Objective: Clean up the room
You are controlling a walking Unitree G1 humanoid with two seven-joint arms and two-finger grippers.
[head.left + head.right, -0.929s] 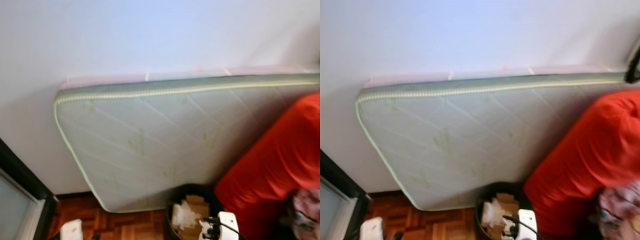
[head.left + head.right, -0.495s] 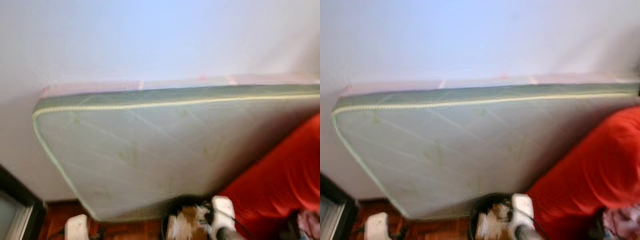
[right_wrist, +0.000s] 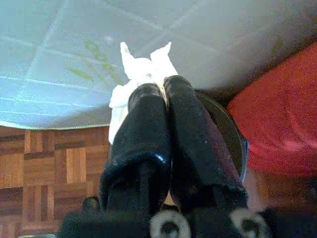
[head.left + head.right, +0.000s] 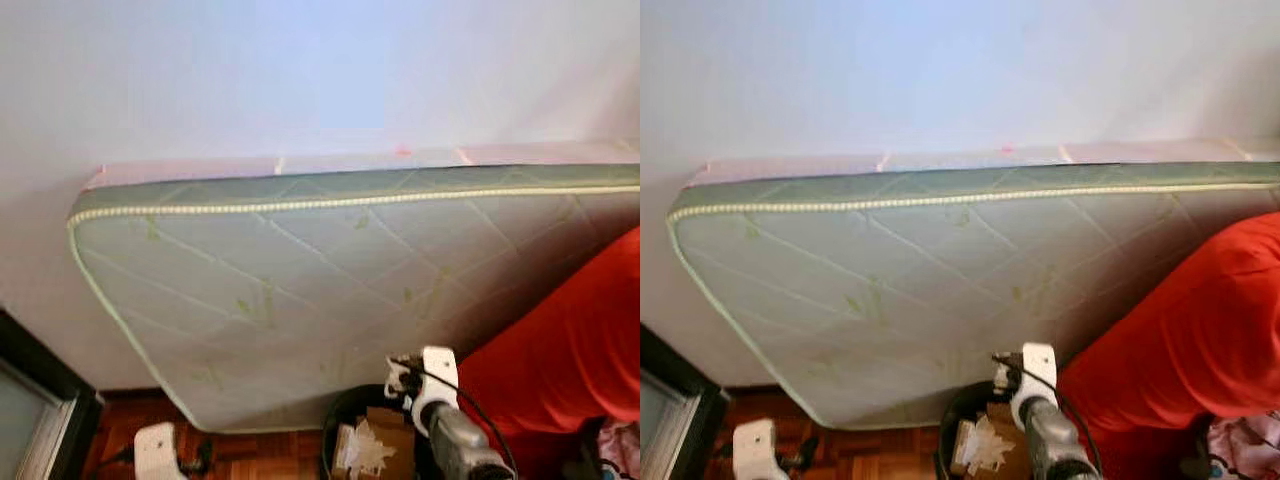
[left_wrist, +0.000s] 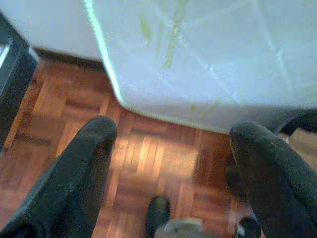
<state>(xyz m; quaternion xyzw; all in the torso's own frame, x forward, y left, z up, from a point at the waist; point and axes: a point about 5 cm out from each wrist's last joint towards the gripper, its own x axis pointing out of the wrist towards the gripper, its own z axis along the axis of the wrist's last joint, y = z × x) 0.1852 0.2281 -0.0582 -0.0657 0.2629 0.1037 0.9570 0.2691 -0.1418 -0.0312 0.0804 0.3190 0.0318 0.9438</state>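
The right gripper (image 3: 157,89) has its jaws pressed together on a white crumpled tissue (image 3: 141,67), a soft wad whose two pointed ends stick out past the fingertips while a fold trails down beside one finger. Beneath these jaws stands a round black bin (image 4: 345,415) holding paper scraps and cardboard. Behind the jaws a pale green quilted mattress (image 4: 300,290) leans on its edge against the white wall (image 4: 300,70); a red cushion (image 4: 560,350) lies beside the bin. The left gripper (image 5: 171,148) hangs low with jaws spread wide above the wooden parquet floor (image 5: 148,153).
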